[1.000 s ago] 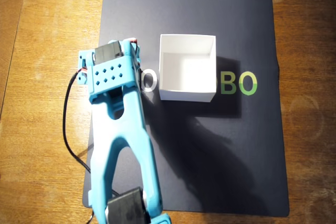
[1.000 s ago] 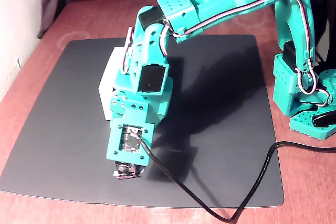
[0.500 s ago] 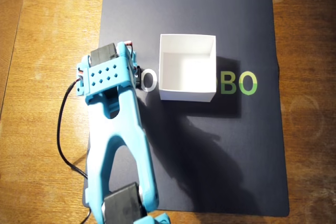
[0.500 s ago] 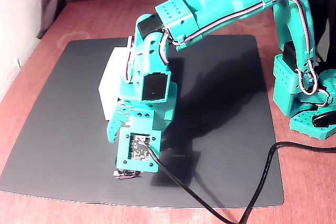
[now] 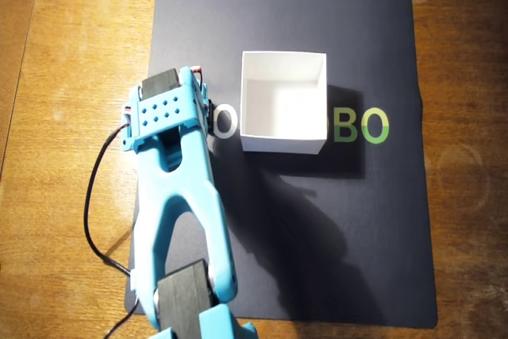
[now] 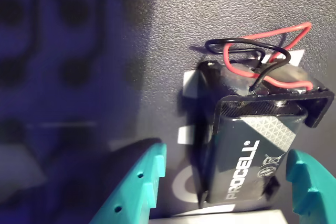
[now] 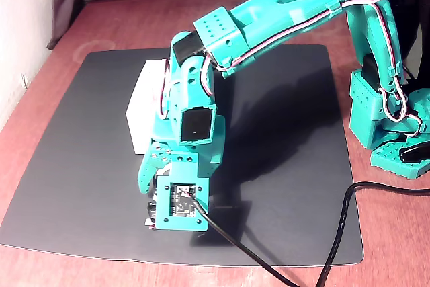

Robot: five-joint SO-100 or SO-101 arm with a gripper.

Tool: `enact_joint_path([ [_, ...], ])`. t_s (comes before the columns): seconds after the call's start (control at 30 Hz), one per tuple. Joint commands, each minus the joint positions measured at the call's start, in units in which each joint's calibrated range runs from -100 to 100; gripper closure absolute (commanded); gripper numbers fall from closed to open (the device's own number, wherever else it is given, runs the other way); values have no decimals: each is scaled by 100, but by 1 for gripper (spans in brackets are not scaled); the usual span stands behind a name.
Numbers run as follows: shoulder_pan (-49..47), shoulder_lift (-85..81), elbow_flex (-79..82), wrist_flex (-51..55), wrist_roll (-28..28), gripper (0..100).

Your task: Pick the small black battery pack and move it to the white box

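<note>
The small black battery pack (image 6: pixel 252 150) lies flat on the dark mat (image 5: pixel 317 244), its red and black wires (image 6: pixel 262 51) curling out of the far end, which keeps them out of the way of the closing fingers. In the wrist view one teal fingertip (image 6: pixel 139 182) stands to the left of the pack and the other to its right. There is a clear gap on the left and a thinner one on the right, so the pincer (image 6: pixel 220 187) is spread and straddling the pack, not yet squeezing it. That placement looks chosen to catch the pack across its narrow width.

In the overhead view the arm (image 5: pixel 178 196) hides the pack; only a hint of red wire shows at its tip, just left of the white box (image 5: pixel 283 144). The box sits open-topped near the middle of the mat, close by, so the carry should be short. From the fixed view the pincer head (image 7: pixel 176 210) seems to be down at the mat, though contact is hard to judge there. The wooden surface (image 5: pixel 71 53) lies around the mat.
</note>
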Motion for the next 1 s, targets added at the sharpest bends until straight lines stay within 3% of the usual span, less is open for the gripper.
enact_joint_path([
  [0.0, -135, -25, -288, -240, 90, 74],
  [0.97, -88, 291, -288, -415, 96, 74],
])
